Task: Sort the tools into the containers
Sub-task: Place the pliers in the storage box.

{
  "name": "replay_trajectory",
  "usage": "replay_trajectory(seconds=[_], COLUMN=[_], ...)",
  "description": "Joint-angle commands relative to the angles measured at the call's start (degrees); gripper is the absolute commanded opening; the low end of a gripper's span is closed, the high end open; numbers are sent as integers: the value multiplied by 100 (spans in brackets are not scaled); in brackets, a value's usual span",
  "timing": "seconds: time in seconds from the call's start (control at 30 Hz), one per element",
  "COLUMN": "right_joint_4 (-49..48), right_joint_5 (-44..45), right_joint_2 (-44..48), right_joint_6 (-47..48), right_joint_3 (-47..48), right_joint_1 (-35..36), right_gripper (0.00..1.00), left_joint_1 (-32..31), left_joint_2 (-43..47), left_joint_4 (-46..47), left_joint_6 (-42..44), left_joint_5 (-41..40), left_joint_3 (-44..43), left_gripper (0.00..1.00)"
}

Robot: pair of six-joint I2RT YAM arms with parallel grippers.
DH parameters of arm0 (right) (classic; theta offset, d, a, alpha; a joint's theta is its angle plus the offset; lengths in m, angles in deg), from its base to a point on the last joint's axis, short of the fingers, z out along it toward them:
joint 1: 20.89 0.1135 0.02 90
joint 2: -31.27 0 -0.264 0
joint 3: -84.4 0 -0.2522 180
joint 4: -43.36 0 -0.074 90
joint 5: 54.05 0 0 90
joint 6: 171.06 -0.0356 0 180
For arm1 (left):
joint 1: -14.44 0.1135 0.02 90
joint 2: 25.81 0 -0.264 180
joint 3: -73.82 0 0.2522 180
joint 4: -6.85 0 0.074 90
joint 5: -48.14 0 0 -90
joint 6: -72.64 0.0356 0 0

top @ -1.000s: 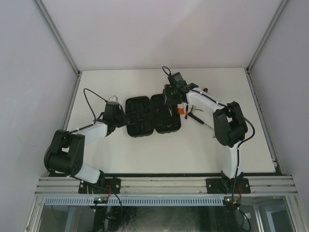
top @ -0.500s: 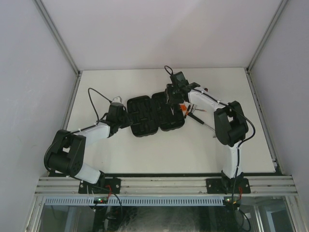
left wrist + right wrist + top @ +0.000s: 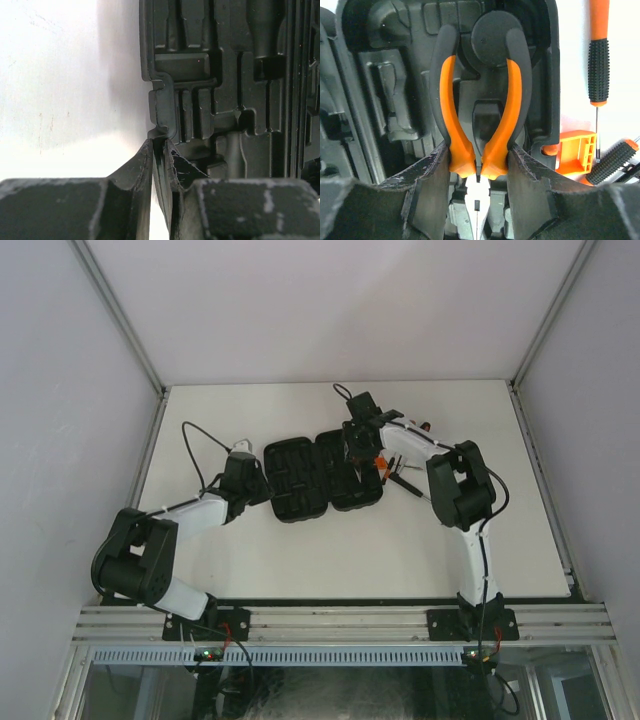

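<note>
Right tool (image 3: 477, 165) pinching the orange-handled pliers (image 3: 451, 90) near the hinge, handles stretching out over the right half of the open black case (image 3: 385, 90), left tool (image 3: 159, 150) pinching the case's left rim, screwdriver (image 3: 598, 65) on the surface (image 3: 570, 50) just beside the case.

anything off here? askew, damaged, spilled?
Nothing damaged or spilled. Only untidy spot: screwdrivers lie jumbled at angles on the table right of the open tool case, beside its orange latch. The right gripper holds the pliers above the case's right half; the left gripper pinches its left rim.
</note>
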Motion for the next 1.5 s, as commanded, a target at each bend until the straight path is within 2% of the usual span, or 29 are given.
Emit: replay_trajectory(seconds=[0.0, 0.53, 0.77, 1.27, 1.47], right_joint_4=[175, 598, 768, 825, 861], right_joint_5=[93, 125, 347, 527, 513], right_joint_2=[-46, 224, 161, 472, 523], right_joint_6=[94, 141, 152, 190, 215], right_joint_3=[481, 13, 16, 32, 82], right_joint_1=[-25, 62, 102, 143, 155], right_gripper=[0, 1, 7, 36, 43], left_joint_1=[-20, -23, -21, -22, -24], left_joint_2=[19, 54, 61, 36, 69], left_joint_4=[-7, -59, -72, -72, -78], left_joint_6=[12, -11, -19, -19, -19], left_joint_5=[-76, -64, -50, -23, -17], left_joint_3=[-210, -234, -241, -261, -263], left_gripper=[17, 17, 17, 17, 17])
